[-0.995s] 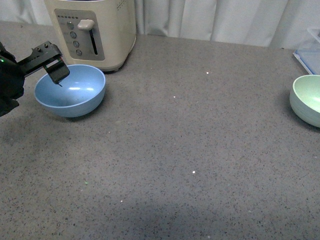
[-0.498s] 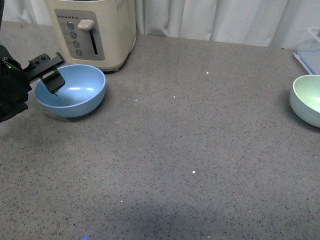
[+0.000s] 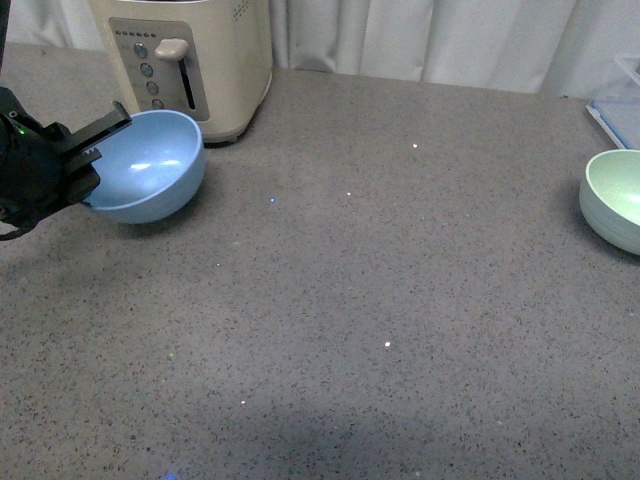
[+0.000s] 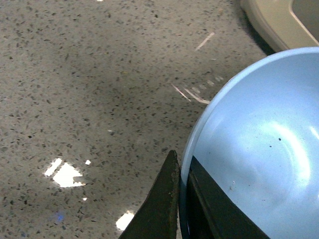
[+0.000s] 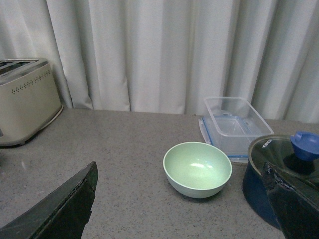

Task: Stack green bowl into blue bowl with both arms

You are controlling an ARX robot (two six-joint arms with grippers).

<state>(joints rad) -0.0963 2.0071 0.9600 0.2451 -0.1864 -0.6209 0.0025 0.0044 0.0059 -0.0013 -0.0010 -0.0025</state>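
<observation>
The left tool [image 3: 88,168] clamps the rim of the blue bowl [image 3: 152,168], one finger inside and one outside. The bowl is tilted, near the toaster [image 3: 190,60] at the left of the counter [image 3: 350,300]. The green bowl [image 3: 615,195] stands upright at the far right, well apart, and the right tool [image 5: 178,172] is spread wide and holds nothing.

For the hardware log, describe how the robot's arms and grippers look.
The left gripper is bulky matte black with flat, angular fingers tapering to thin edges. The right gripper shows only two dark wedge-shaped fingers, one looking scuffed.
</observation>
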